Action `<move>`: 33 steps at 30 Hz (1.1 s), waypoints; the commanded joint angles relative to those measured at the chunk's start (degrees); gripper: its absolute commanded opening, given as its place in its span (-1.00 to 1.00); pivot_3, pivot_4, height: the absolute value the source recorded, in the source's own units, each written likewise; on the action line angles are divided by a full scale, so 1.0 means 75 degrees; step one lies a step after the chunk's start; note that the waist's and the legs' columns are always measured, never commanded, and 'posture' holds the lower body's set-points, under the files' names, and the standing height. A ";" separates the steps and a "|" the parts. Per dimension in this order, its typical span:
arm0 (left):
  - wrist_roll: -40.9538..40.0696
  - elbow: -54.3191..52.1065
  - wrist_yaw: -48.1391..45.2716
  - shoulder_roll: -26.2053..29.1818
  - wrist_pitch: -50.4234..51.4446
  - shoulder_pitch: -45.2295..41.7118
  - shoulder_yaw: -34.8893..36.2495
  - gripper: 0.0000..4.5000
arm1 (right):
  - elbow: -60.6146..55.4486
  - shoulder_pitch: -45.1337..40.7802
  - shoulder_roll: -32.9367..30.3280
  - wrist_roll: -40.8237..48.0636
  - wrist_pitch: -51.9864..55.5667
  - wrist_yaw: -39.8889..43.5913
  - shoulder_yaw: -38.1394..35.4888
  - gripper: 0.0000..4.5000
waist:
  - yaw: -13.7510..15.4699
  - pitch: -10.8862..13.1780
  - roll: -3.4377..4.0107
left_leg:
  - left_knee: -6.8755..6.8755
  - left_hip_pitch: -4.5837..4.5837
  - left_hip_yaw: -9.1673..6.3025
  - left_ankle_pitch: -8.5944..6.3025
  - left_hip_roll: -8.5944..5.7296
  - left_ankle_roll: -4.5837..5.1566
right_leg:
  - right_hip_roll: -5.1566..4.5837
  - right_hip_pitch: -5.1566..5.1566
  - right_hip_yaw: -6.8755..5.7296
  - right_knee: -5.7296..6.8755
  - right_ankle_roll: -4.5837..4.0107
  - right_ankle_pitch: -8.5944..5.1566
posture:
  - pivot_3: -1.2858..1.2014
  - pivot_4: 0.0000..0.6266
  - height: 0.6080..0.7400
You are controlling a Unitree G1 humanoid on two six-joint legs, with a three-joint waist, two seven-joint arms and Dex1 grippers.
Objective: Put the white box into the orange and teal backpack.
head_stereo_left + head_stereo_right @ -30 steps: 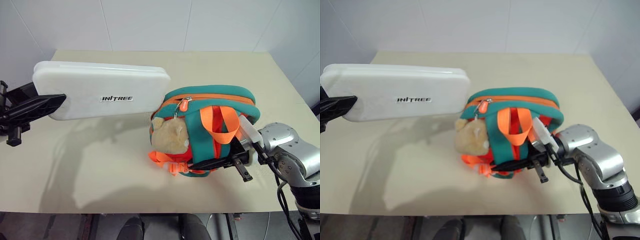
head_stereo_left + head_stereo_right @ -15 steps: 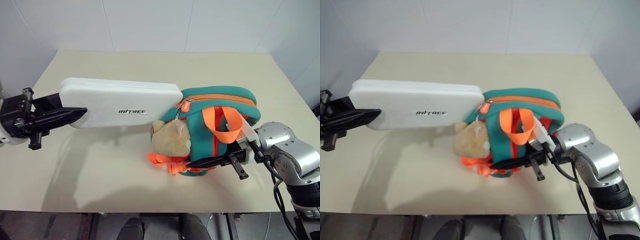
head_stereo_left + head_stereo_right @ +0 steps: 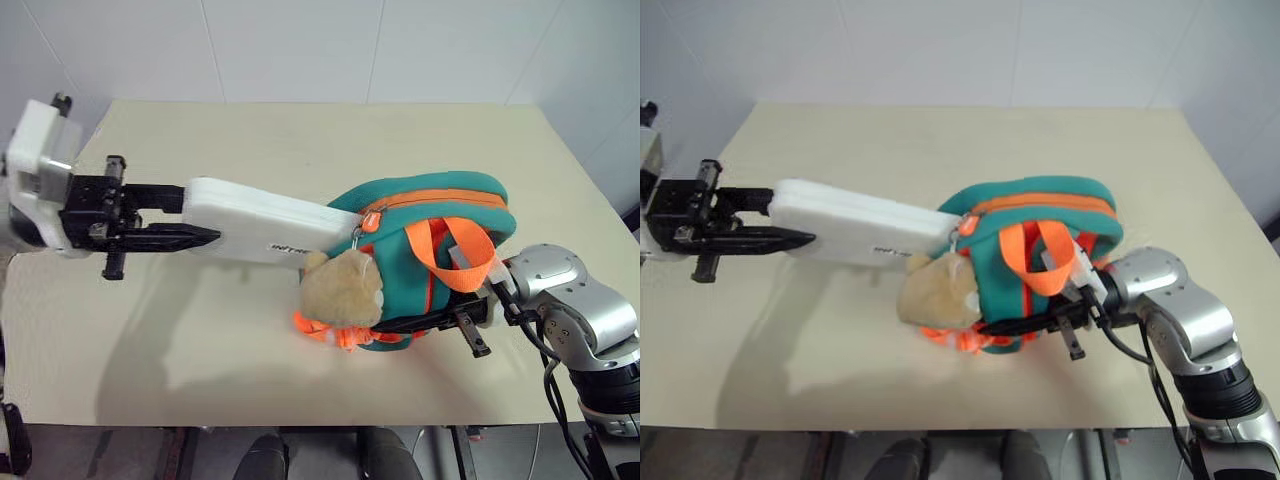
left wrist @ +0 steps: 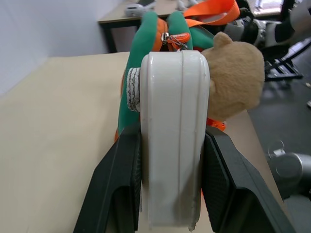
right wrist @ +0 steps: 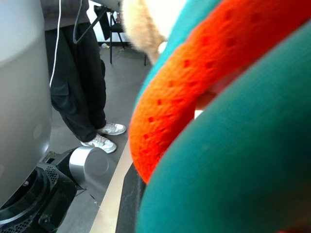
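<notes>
Touching backpack (image 3: 440,215): gripped white box (image 3: 262,220)

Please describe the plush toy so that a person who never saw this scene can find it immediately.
On the beige table, find the teal backpack with bright orange trim near the middle. The tan plush toy hangs on its front, below the orange zipper pull. It is the only soft, furry thing there, just under the flat white box's end.

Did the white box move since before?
Yes. The white box moved right above the table, toward the backpack, its end now at the zipper.
</notes>
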 commanded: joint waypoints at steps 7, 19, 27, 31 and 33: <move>0.1280 0.0175 0.0563 -0.1320 -0.0332 -0.1128 -0.1615 -0.42 | -0.0055 -0.0126 0.0164 -0.0129 -0.0187 -0.0016 0.0061 -0.78 | 0.0011 0.0000 -0.0001 | 0.0011 -0.0004 -0.0001 0.0000 0.0001 0.0000 | 0.0005 0.0001 0.0000 0.0027 0.0002 0.0001 | 0.03 -0.52 1.00; 0.3065 0.0867 0.2272 -0.3725 -0.0584 -0.1548 -0.3132 -0.42 | -0.0068 -0.0112 0.0265 -0.0256 -0.0258 -0.0065 0.0115 -0.78 | 0.0017 0.0000 -0.0001 | 0.0029 -0.0006 -0.0001 0.0001 0.0000 -0.0002 | 0.0005 0.0005 0.0001 0.0033 0.0006 0.0003 | 0.03 -0.52 1.00; 0.3765 0.1321 0.2462 -0.4403 -0.0965 -0.1785 -0.3459 -0.43 | -0.0176 -0.0080 0.0282 -0.0269 -0.0255 -0.0187 0.0118 -0.78 | 0.0025 0.0000 -0.0001 | 0.0044 -0.0005 -0.0003 0.0002 -0.0001 -0.0003 | 0.0005 0.0004 0.0002 0.0030 0.0006 0.0003 | 0.03 -0.52 1.00; 0.3892 0.1365 0.2426 -0.4403 -0.0562 -0.1978 -0.3491 -0.28 | -0.0198 -0.0083 0.0306 -0.0270 -0.0248 -0.0261 0.0135 -0.78 | 0.0033 0.0000 -0.0001 | 0.0053 -0.0005 -0.0003 0.0002 -0.0002 -0.0003 | 0.0005 0.0008 0.0002 0.0029 0.0007 0.0004 | 0.03 -0.52 1.00; 0.3988 0.1334 0.2535 -0.4236 0.0287 -0.2173 -0.3613 0.02 | -0.0212 -0.0077 0.0323 -0.0265 -0.0244 -0.0302 0.0148 -0.78 | 0.0030 0.0000 -0.0002 | 0.0057 -0.0006 -0.0005 0.0002 -0.0003 -0.0003 | 0.0005 0.0009 0.0002 0.0030 0.0008 0.0004 | 0.03 -0.52 1.00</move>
